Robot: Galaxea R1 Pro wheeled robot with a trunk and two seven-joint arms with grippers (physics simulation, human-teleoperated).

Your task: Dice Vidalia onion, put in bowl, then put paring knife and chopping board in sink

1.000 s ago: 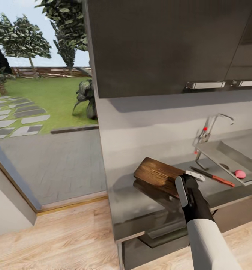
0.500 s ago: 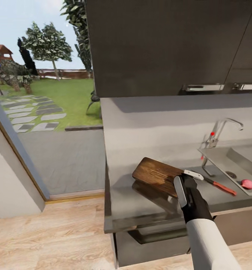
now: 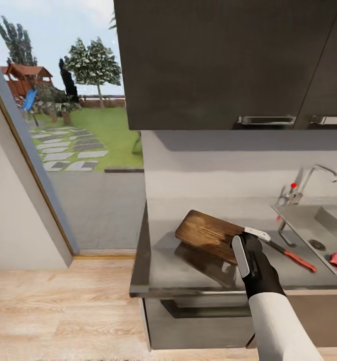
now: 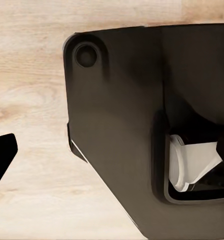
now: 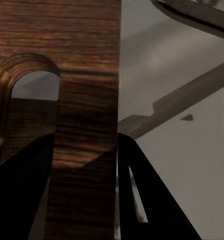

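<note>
Board (image 3: 210,234), dark brown with visible grain and a handle slot, hangs tilted above the counter (image 3: 158,271), its end pinched in the right gripper (image 3: 249,239); left gripper's jaws can't be told.

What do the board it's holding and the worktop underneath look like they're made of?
The chopping board looks like dark-stained wood: brown with streaky grain, also plain in the right wrist view. The countertop looks like brushed metal, perhaps steel: grey, with a blurred mirror image of the board under its raised end. Being a render, that's only appearance.
</note>
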